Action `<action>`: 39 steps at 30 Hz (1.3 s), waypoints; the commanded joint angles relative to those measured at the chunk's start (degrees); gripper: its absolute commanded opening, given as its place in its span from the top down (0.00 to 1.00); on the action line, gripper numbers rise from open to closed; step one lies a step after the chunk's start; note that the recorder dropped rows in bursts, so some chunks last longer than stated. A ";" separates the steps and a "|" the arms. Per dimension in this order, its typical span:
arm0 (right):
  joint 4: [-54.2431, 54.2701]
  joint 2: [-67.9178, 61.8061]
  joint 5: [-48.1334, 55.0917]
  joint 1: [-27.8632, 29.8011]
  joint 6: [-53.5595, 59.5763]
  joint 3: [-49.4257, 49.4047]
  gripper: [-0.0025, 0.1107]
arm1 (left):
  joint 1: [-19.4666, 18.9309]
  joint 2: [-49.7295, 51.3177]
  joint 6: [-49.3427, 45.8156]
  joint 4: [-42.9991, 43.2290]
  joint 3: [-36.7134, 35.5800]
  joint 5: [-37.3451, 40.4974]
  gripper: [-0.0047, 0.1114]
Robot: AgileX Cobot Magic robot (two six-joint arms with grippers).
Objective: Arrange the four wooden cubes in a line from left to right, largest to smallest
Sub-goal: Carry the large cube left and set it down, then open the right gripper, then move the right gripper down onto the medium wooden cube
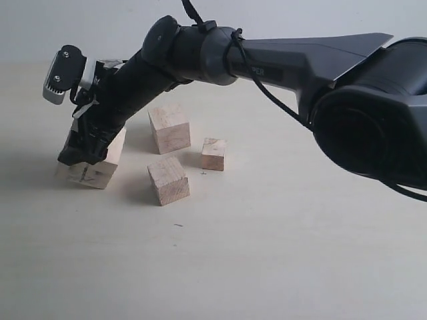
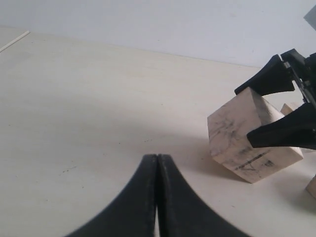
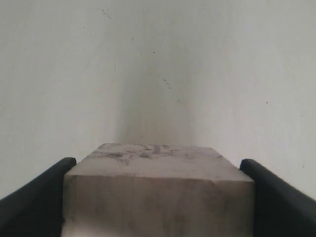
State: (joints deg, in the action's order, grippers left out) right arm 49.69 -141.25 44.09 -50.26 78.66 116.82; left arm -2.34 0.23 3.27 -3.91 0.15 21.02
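Observation:
Four wooden cubes lie on the pale table. The largest cube (image 1: 97, 172), scuffed with dark marks, is at the far left. My right gripper (image 1: 85, 151) reaches across and is shut on it, one finger against each side (image 3: 158, 170). In the left wrist view this cube (image 2: 237, 138) is tilted, with its lower corner at the table surface. A mid-sized cube (image 1: 169, 128) sits behind, another (image 1: 168, 180) in front, and the smallest cube (image 1: 214, 154) is to their right. My left gripper (image 2: 157, 157) is shut on nothing, high over bare table beside the largest cube.
The right arm's dark body (image 1: 300, 67) stretches across the back of the table above the cubes. Bare table surface (image 1: 267, 253) fills the front and right. A pale wall stands behind the table.

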 commanded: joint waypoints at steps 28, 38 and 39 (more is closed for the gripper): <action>4.17 2.32 -2.01 0.28 0.63 0.24 0.15 | 0.39 -0.23 0.04 0.09 -0.15 -0.41 0.96; -8.89 9.80 -4.29 0.28 -15.13 0.24 0.16 | 0.39 -0.23 0.04 0.09 -0.15 -0.41 0.96; -13.13 10.38 -5.42 0.28 -20.11 0.24 0.16 | 0.39 -0.23 0.04 0.09 -0.15 -0.41 0.96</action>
State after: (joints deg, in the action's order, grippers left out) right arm 44.82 -133.34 41.30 -50.26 68.21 117.03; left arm -2.34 0.23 3.27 -3.91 0.15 21.02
